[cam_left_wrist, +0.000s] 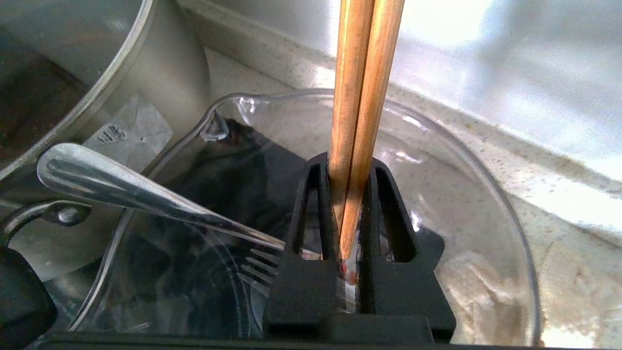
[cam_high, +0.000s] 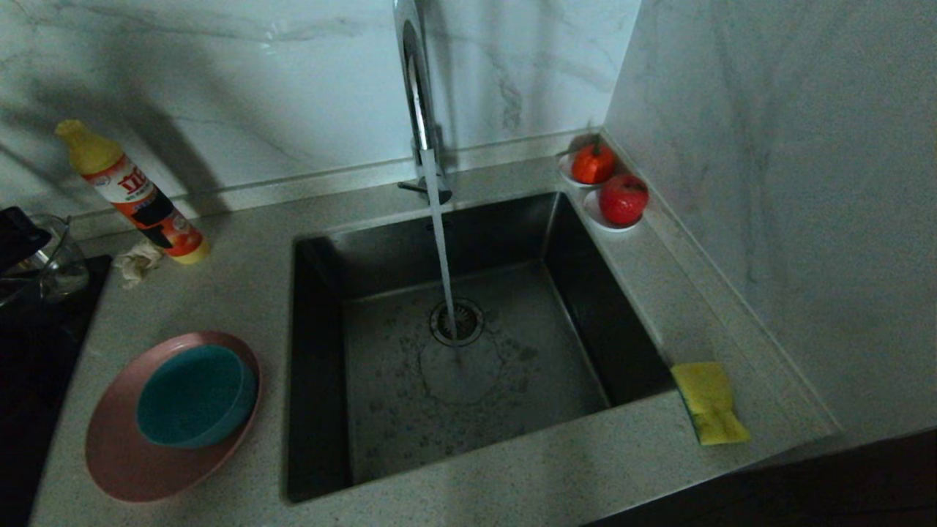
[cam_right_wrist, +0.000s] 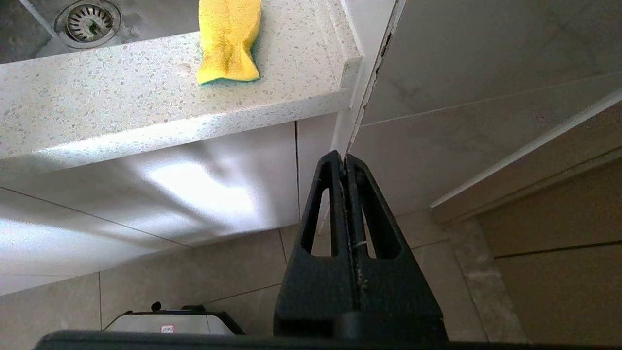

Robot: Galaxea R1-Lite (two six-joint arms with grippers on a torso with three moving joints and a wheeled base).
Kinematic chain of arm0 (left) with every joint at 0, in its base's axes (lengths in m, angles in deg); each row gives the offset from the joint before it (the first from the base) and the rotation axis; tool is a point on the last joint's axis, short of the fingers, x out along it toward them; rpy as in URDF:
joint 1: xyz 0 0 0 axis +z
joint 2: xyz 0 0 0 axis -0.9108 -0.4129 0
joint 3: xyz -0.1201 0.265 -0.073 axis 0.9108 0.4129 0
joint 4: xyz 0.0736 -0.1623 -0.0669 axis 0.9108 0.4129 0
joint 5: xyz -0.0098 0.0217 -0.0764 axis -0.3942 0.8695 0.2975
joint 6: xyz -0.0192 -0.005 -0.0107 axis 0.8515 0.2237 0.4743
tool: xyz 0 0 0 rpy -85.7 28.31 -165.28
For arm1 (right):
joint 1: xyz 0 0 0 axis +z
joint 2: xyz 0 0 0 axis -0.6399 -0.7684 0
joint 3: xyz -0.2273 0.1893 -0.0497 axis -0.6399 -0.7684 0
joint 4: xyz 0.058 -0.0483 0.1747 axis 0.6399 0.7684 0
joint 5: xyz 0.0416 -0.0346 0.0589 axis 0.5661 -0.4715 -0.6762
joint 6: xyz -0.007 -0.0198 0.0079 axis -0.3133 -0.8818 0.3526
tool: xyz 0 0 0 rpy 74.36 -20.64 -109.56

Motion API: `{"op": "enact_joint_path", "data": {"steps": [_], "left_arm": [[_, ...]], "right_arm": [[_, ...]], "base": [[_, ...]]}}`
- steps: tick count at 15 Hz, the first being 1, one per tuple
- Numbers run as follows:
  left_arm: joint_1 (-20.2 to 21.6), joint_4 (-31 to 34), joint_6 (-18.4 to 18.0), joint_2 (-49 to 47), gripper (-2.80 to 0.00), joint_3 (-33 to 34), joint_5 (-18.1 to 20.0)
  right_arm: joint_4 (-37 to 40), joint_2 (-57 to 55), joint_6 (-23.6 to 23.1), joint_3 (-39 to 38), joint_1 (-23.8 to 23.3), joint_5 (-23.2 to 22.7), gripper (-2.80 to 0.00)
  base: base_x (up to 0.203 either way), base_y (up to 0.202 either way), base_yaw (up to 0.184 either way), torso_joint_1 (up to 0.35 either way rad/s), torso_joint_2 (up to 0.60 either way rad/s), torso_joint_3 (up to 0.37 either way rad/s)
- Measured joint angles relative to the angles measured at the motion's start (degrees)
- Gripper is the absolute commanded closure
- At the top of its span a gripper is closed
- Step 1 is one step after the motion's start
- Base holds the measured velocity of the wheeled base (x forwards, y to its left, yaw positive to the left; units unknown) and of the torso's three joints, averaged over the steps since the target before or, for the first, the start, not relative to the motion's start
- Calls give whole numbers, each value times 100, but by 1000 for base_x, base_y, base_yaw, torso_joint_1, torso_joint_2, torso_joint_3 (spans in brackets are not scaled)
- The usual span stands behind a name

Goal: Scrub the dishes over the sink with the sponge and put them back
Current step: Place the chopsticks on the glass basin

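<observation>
At the far left edge of the head view, about nine o'clock, stands a glass jug [cam_left_wrist: 437, 218] beside a metal pot [cam_left_wrist: 97, 73]. The left hand [cam_left_wrist: 347, 167] is over the jug, its two fingers pinched on the chopsticks [cam_left_wrist: 362, 97], which run out past the fingertips. A bottle [cam_high: 132, 192] stands near the wall at ten o'clock with a crumpled tissue [cam_high: 137, 262] at its foot. On the tabletop [cam_high: 241, 241] at eight o'clock the blue bowl [cam_high: 196, 395] sits inside the pink plate [cam_high: 117, 454]. The sink [cam_high: 476, 410] fills the middle; water runs from the faucet [cam_high: 417, 88] onto the drain [cam_high: 457, 322]. At one o'clock two saucers [cam_high: 596, 218] carry red fruit [cam_high: 624, 198]. The sponge [cam_high: 708, 402] lies on the tabletop at the sink's four o'clock corner. The right hand [cam_right_wrist: 346, 160] hangs beyond the tabletop edge, fingers pressed together, holding nothing.
</observation>
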State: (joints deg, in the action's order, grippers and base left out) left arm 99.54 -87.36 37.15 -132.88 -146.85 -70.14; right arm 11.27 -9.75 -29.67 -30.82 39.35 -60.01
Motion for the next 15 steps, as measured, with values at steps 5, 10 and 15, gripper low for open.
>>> {"op": "enact_joint_path", "data": {"steps": [5, 10, 15], "left_arm": [[-26, -46, 18, 13, -280, -89, 23], [-28, -46, 77, 259, -280, -183, 68], [-30, 87, 107, 746, 0, -384, 64]], "right_arm": [[0, 0, -1, 0, 0, 0, 0], [0, 0, -2, 0, 0, 0, 0], [1, 0, 0, 0, 0, -2, 0]], "base": [[0, 0, 0, 0, 0, 0], [0, 0, 0, 0, 0, 0], [0, 0, 0, 0, 0, 0]]}}
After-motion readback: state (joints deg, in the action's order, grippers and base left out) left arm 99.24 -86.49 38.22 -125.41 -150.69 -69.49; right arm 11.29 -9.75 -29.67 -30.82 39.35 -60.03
